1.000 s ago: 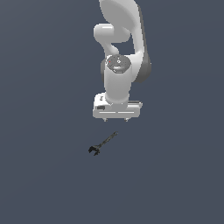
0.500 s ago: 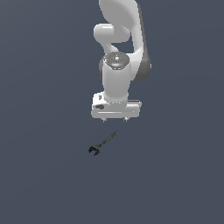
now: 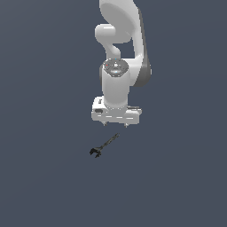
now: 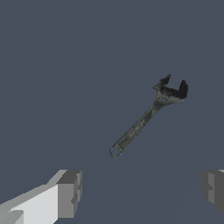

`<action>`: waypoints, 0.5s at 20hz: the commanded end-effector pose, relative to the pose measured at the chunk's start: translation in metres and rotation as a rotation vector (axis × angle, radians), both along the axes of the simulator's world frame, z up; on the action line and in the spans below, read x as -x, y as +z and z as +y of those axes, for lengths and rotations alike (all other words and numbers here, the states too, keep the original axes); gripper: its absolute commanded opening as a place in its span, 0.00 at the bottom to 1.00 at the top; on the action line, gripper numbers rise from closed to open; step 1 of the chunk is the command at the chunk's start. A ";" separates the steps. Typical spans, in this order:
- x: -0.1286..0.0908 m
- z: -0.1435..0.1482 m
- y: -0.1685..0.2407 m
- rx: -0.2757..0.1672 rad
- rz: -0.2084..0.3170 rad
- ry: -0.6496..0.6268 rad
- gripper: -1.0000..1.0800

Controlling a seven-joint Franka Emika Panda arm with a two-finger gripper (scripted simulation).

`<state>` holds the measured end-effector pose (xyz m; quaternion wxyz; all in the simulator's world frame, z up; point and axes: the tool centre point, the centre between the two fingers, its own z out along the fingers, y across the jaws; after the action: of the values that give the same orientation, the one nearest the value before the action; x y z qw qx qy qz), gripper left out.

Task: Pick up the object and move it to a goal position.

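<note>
The object (image 3: pixel 103 146) is a small dark wrench lying flat on the grey floor, its forked head toward the exterior view's lower left. The wrist view shows the same object (image 4: pixel 146 118) as a slim shaft with an open-jaw head. My gripper (image 3: pixel 115 124) hangs above the shaft's tail end, apart from it. It is open with nothing between its fingers. In the wrist view the gripper (image 4: pixel 142 192) shows two grey fingertips (image 4: pixel 69 194) set wide apart, and the wrench lies beyond them.
Plain dark grey floor surrounds the wrench. The white arm (image 3: pixel 120 57) rises behind the gripper toward the top of the exterior view.
The gripper and wrist have shifted very slightly toward the exterior view's left. The wrench has not moved.
</note>
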<state>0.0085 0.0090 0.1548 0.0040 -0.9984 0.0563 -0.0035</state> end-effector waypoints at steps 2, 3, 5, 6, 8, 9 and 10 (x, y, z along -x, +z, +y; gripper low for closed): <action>-0.004 -0.004 -0.009 -0.003 0.002 -0.077 0.96; -0.006 -0.005 -0.011 -0.004 0.003 -0.103 0.96; -0.009 -0.008 -0.018 -0.005 0.004 -0.160 0.96; -0.010 -0.009 -0.021 -0.006 0.005 -0.191 0.96; -0.013 -0.012 -0.028 -0.007 0.007 -0.253 0.96; -0.015 -0.014 -0.032 -0.007 0.007 -0.284 0.96; -0.016 -0.016 -0.035 -0.007 0.008 -0.315 0.96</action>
<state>0.0225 -0.0041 0.1250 0.0068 -0.9820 0.1888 -0.0003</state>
